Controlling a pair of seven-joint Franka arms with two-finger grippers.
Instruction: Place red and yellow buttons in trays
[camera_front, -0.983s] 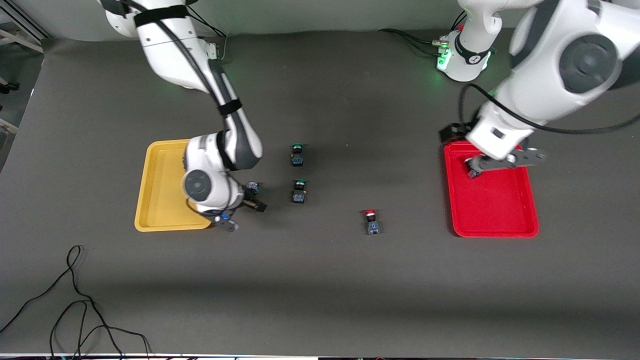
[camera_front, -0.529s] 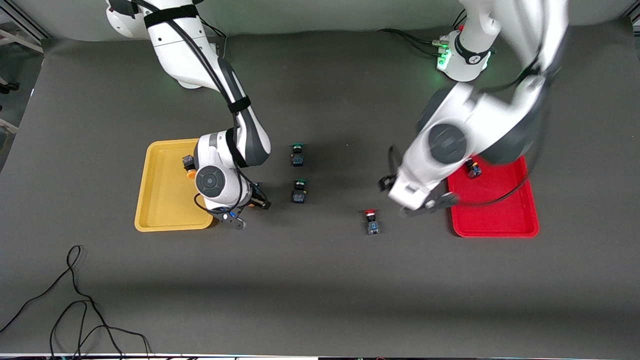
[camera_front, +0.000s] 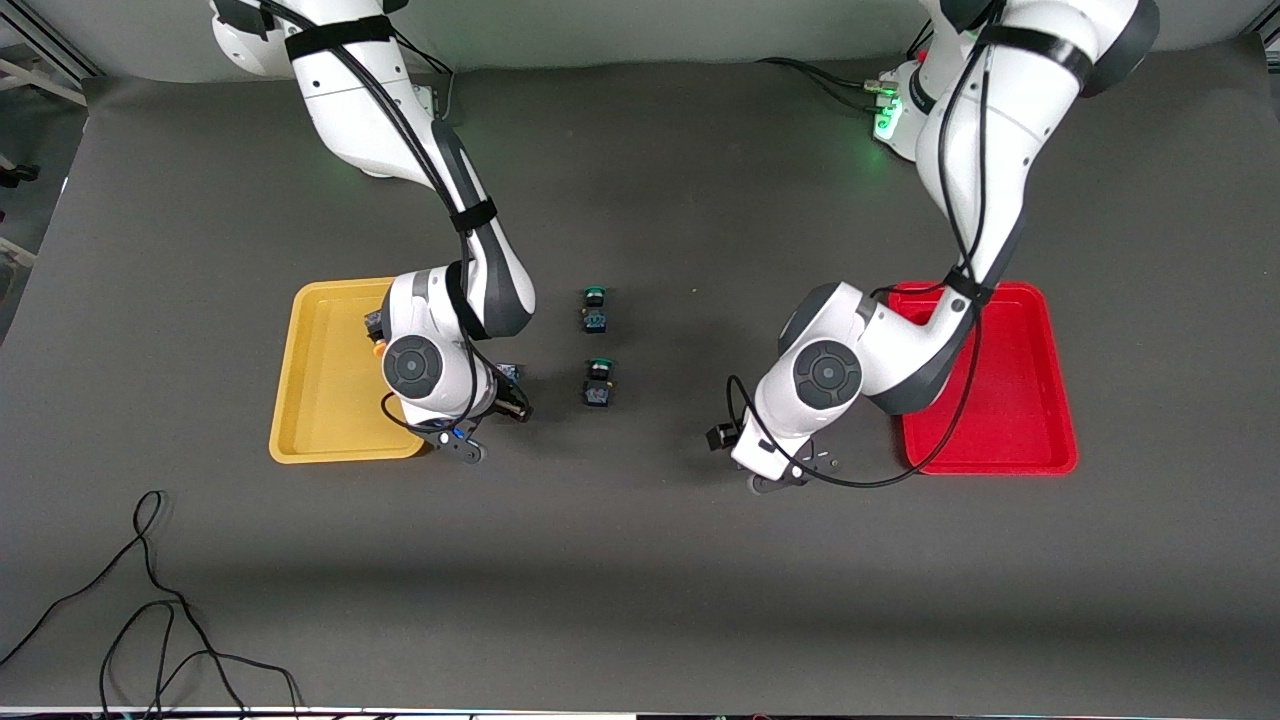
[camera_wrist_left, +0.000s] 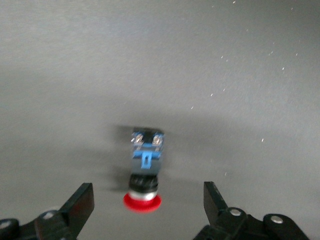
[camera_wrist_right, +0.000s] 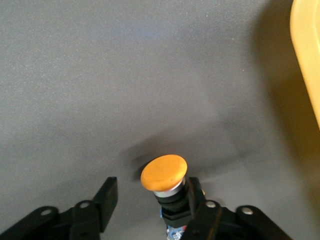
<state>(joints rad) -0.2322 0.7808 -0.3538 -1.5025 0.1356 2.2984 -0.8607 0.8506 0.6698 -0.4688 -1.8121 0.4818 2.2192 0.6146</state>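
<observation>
Left hand (camera_wrist_left: 145, 210) open over red button (camera_wrist_left: 144, 172) – right hand (camera_wrist_right: 150, 202) straddling yellow button (camera_wrist_right: 165, 180)

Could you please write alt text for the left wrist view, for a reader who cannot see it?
A small red-capped button lies on its side on the dark grey table, between the spread fingers of the left end effector, which is open and not touching it.
</observation>
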